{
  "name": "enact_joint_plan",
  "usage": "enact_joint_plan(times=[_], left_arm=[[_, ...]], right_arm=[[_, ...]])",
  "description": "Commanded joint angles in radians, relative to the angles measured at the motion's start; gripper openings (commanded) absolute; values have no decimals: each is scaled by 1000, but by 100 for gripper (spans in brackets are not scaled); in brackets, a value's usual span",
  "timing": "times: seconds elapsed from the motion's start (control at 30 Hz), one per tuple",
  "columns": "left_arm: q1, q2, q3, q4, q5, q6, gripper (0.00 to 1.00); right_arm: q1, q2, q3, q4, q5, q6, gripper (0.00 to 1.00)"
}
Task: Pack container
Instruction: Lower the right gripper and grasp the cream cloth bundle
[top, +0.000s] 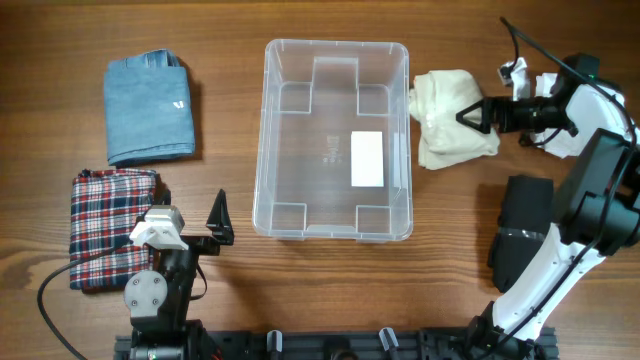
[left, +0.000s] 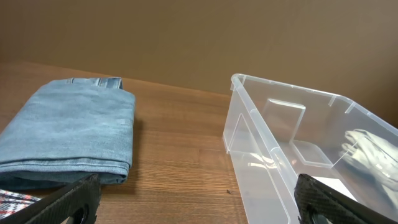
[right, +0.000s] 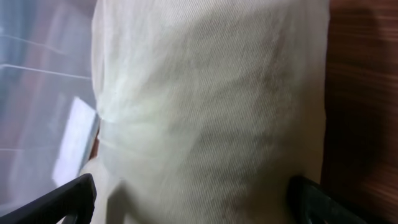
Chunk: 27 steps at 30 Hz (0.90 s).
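Only the overhead view gives us the whole layout. The large rectangular clear plastic container (top: 320, 185) sits at the centre of the frame on the brown wooden table (top: 230, 90), with a white label (top: 367, 159) on its floor. A folded blue denim cloth (top: 150, 108) lies at upper left, with a folded red, navy and white plaid cloth (top: 110, 225) below it. A crumpled cream cloth (top: 452, 118) lies just beside the container's right wall.

The left wrist view adds a low side look at the denim cloth and the container's near corner, and the cream cloth shows dimly through the clear walls. The right wrist view is almost filled by the cream cloth, with the container a blur at its left edge.

The left arm is folded low at lower left. The left gripper (top: 190, 208) sits beside the plaid cloth's right edge, its jaws spread wide with nothing between them. The right arm reaches in from the right edge. The right gripper (top: 472, 115) points left over the cream cloth with its jaws spread wide on either side of it. We cannot tell whether its fingertips touch the fabric.
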<state>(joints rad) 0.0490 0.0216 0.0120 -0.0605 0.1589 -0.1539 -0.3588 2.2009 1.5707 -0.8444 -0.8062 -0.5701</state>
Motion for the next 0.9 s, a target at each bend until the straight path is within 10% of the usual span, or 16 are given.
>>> enact_joint_plan(times=[0.0,0.2,0.87], left_arm=[[9,-2,-6,0,5,20,100],[9,-2,-6,0,5,20,100],[9,-2,-6,0,5,20,100]], right_arm=[[28,41,-25,20,9,10,100],[18,40,-4,101,243,238,100],[76,42,63,-32,163,72,100]])
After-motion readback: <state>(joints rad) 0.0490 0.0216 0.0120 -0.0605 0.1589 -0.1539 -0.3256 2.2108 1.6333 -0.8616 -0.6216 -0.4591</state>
